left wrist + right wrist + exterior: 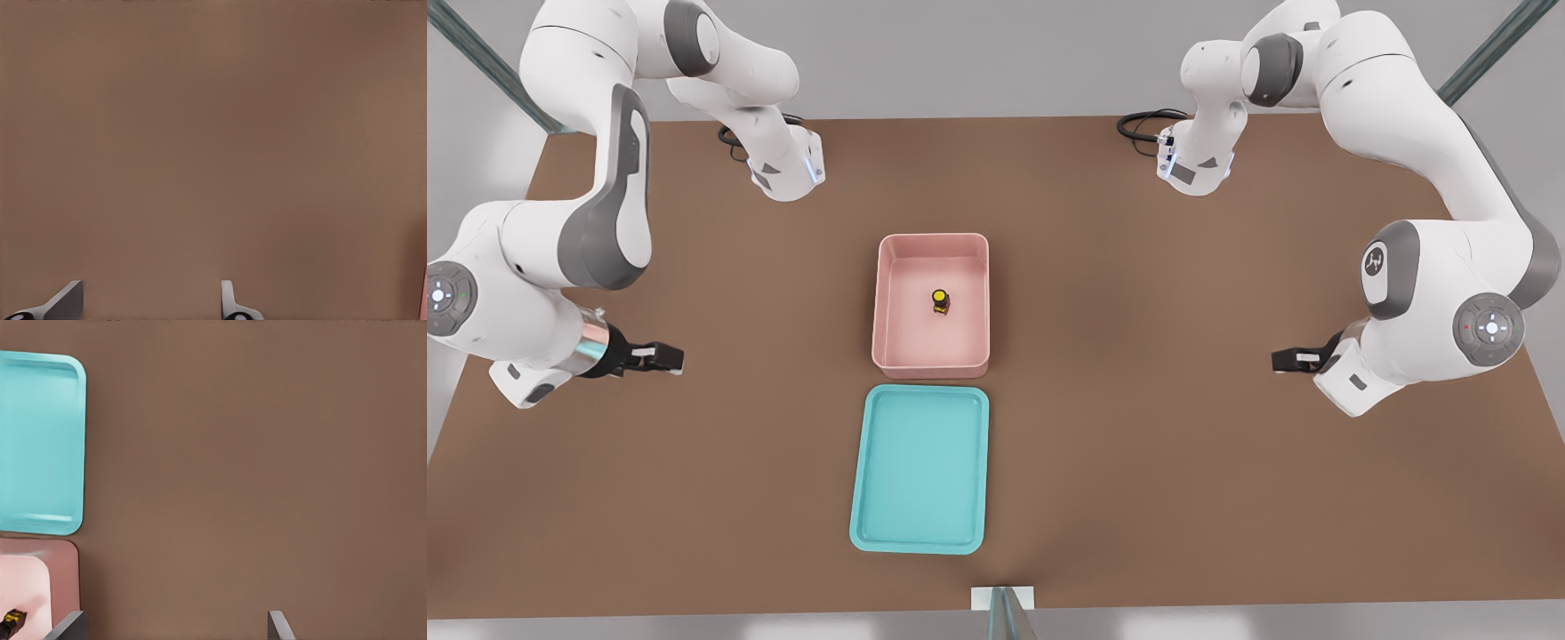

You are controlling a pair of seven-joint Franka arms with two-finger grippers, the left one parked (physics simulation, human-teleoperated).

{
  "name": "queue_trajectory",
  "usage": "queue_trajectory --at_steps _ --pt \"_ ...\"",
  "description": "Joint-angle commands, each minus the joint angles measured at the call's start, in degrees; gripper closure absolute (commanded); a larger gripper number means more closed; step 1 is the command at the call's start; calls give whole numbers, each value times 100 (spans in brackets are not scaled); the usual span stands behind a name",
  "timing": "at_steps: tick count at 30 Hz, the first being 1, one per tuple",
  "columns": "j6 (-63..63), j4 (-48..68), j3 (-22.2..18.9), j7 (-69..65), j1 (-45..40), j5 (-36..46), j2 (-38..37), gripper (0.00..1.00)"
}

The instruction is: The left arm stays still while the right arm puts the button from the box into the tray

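Button [940,300] position: upright on the floor of the pink box [887,293], slightly toward the front view's right of the box centre and clear of all four walls. Its yellow cap faces up over the dark body. In the right wrist view the button [12,621] shows only at the frame edge, inside the box [30,587].

Gripper [660,357] position: at the front view's left, above bare brown table [1183,462], well apart from the box. It belongs to the right arm [551,267], identified by the silver wrist band. The two fingers [67,628] stand spread, with open table between them; nothing is held.

Governing relation: the button lies toward the front view's right of the gripper and somewhat farther back on the table. The box wall on the front view's left stands between them, so the approach is judged to require a descent from above rather than a level sweep. The working gripper is nearer to the button than the parked one; they stand on opposite sides.

Button axis: vertical. The body is small and compact, with no evident long side in plan, so finger orientation appears uncritical; the jaws should close on the dark body below the cap.

Tray [921,469] position: teal, shallow, just beside the box on its near side, the two rims close but apart. Transfer from box to tray is therefore judged short, running toward the front view's bottom.

Task progress: not begun; the button remains in the box.
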Motion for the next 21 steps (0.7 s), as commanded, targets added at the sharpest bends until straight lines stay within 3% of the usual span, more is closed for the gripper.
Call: queue_trajectory --at_steps 1,3,4,5,6,7,9,11,12,16,20,21 --pt "105 3 0 -36 1 -4 -7 0" --pt "26 11 26 -89 36 14 -42 0" --pt "-123 11 280 -37 255 23 -279 0" --pt "-264 11 824 34 466 -48 -394 0" --pt "-317 29 967 86 730 -276 -421 0" --pt "-282 29 1361 532 800 -171 -394 0" --pt "-27 -15 2047 2248 1222 197 -262 0" --pt "114 -234 2013 3879 1871 761 -52 0" --pt "604 -322 1977 5154 2442 499 220 0" --pt "2487 -2255 2672 7215 2822 -364 -95 0" --pt "2900 -3355 2048 6406 3129 -637 -315 0" --pt "2943 -3459 2074 6406 3173 -637 -315 0"
